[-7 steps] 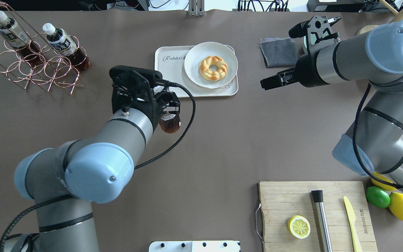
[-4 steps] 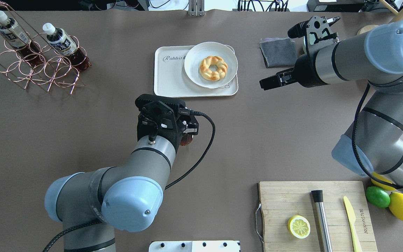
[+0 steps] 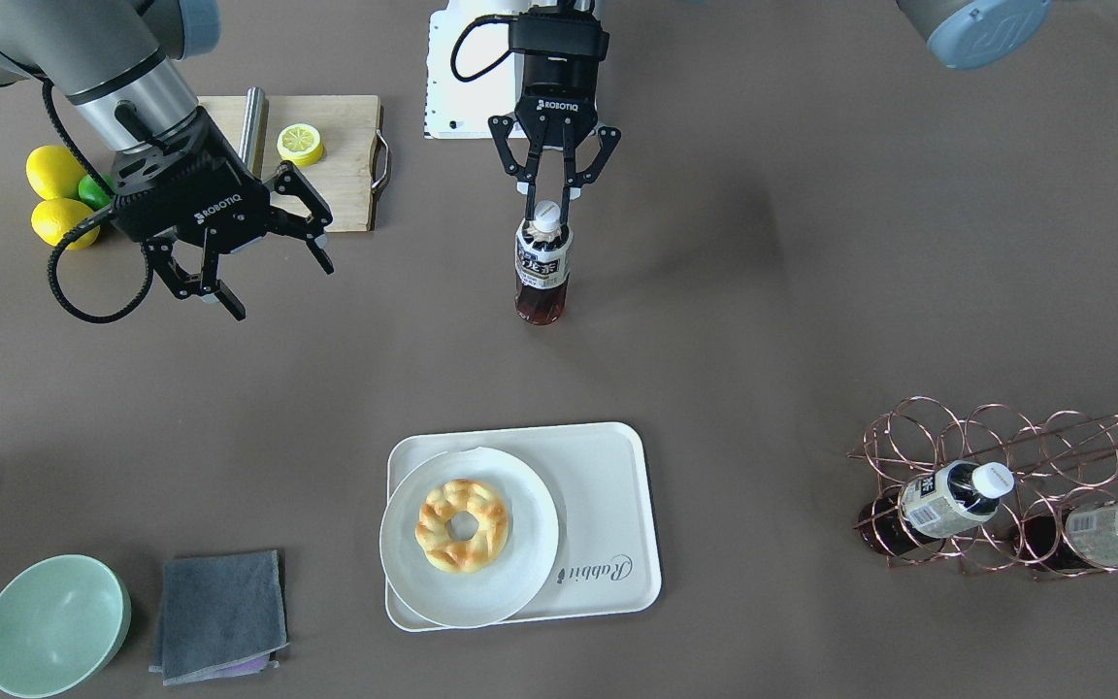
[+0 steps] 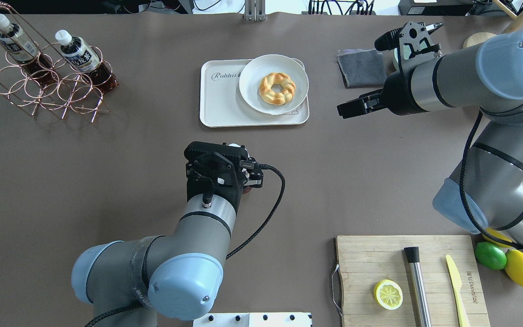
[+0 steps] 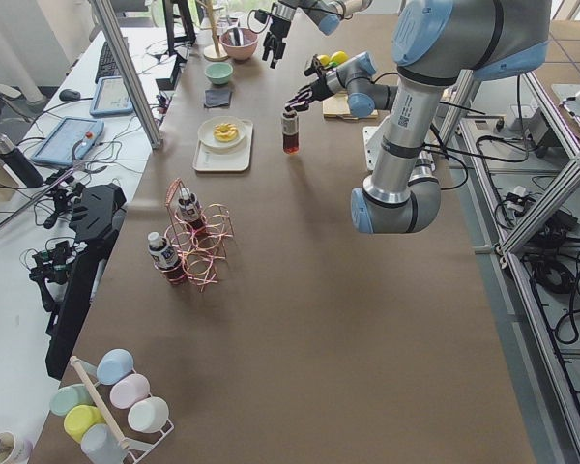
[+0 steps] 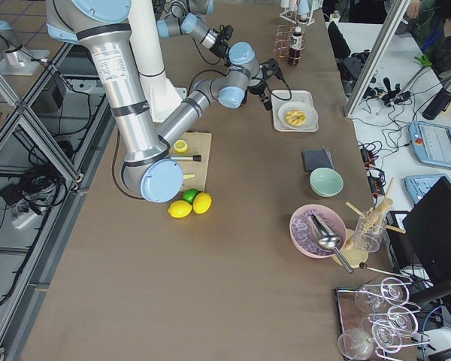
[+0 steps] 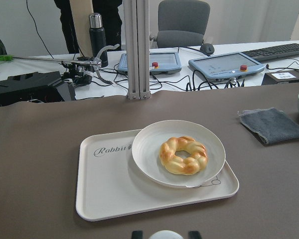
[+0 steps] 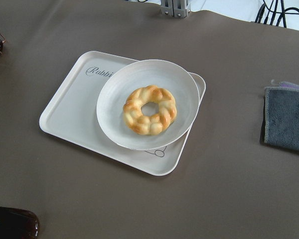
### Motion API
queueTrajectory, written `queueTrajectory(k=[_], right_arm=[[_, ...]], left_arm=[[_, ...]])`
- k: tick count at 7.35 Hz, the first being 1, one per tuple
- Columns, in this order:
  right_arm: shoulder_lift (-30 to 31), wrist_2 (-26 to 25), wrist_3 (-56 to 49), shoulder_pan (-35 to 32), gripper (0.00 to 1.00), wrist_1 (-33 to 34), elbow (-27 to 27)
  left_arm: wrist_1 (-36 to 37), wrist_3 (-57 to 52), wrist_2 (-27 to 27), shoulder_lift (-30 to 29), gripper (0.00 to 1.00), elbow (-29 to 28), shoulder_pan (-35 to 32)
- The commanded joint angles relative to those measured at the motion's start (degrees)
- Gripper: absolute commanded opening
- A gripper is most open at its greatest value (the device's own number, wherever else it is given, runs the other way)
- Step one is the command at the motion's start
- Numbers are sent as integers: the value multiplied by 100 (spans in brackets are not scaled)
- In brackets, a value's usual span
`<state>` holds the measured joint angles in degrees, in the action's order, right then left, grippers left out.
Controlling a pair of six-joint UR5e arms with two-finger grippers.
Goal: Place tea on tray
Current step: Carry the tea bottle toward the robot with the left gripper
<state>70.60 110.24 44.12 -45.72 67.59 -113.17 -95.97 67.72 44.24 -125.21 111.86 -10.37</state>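
Note:
The tea bottle [image 3: 542,272] hangs or stands upright at mid-table, white cap up, dark label and brown liquid showing. My left gripper [image 3: 545,216] is shut on its cap from above. In the overhead view the left wrist hides the bottle except a brown sliver [image 4: 247,190]. I cannot tell whether its base touches the table. The cream tray [image 3: 608,505] marked "Rabbit" lies beyond it, also in the overhead view [image 4: 218,100] and the left wrist view [image 7: 114,184]. My right gripper [image 3: 278,288] [image 4: 346,109] is open and empty, right of the tray.
A white plate [image 4: 252,77] with a braided donut [image 4: 277,88] fills the tray's right part. A copper wire rack [image 4: 48,91] with two bottles stands far left. A grey cloth [image 4: 361,68], green bowl [image 3: 54,626] and cutting board [image 4: 370,259] with lemon half and knife lie right.
My left arm has carried the bottle right and back toward the robot, away from the tray's near-left corner. The bottle now sits hidden under the wrist. The right arm has barely moved.

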Motion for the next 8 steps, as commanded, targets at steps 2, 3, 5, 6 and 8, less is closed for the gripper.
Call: queueTrajectory(k=[2,3,5,6,8], right_arm=[[24,-2,0,28,100,0,-21],[24,-11,0,28,100,0,-21],[15,-29,0,36,100,0,-21],[-2,-29,0,45,100,0,-12],[-99,-81,0,124,100,0,-3]], left_arm=[[8,-14,-135,66,19,-85,35],[8,-14,-135,66,29,-94,35],[8,-84,-117,58,93,-7,26],[8,-84,-82,66,97,141,26],[-1,-563,-47,206,97,842,-26]])
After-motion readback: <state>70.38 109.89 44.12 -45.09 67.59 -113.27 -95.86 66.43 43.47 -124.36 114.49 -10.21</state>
